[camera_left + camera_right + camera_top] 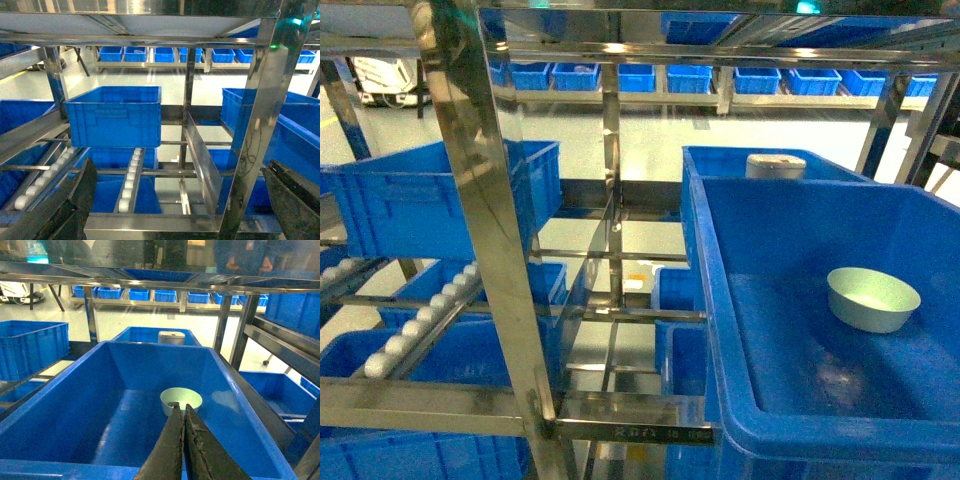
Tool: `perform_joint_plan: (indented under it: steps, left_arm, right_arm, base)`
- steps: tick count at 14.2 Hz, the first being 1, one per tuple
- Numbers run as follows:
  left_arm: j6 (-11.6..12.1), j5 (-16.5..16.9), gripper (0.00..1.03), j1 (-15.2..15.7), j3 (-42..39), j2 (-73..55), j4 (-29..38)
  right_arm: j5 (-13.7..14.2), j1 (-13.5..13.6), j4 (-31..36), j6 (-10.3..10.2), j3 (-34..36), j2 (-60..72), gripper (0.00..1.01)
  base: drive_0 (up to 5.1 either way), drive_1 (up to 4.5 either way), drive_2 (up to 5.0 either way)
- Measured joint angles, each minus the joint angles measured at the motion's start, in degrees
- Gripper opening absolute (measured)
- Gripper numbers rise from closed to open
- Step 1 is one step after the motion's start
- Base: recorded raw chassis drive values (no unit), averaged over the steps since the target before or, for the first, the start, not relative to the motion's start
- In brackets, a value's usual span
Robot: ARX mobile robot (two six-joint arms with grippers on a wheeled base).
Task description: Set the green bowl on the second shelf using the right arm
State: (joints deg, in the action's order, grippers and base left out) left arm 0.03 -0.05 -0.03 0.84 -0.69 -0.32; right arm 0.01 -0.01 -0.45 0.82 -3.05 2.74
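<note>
The green bowl (873, 298) stands upright on the floor of a big blue crate (705, 280), toward its right side. In the right wrist view the bowl (181, 399) lies just beyond the tips of my right gripper (181, 407). That gripper is shut, its dark fingers pressed together with nothing between them, and it hovers over the crate's near half (140, 365). My left gripper (181, 165) is open, with one finger (65, 210) at the lower left and the other (295, 200) at the lower right, facing the steel rack. Neither gripper shows in the head view.
A white cylindrical container (775, 165) sits in the crate behind. A slanted steel rack post (490, 230) stands close in front, with roller tracks (420, 320) and another blue crate (114, 116) to the left. A steel divider plate (202, 160) splits the lanes.
</note>
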Motion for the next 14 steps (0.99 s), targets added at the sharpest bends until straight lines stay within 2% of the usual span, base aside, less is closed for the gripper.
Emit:
perform_joint_plan:
  steps: [7,11,14]
  left_arm:
    - [0.00,0.00,0.98,0.00,0.00,0.00,0.04]
    - [0.00,0.00,0.98,0.00,0.00,0.00,0.04]
    - [0.00,0.00,0.98,0.00,0.00,0.00,0.04]
  right_arm:
    - [0.00,0.00,0.15,0.00,2.23,-2.47,0.03]
    - [0.00,0.00,0.15,0.00,2.23,-2.47,0.54]
    - [0.00,0.00,0.15,0.00,2.23,-2.47,0.96]
  base:
    - [0.0,0.00,0.0]
    - [0.0,0.00,0.0]
    - [0.0,0.00,0.0]
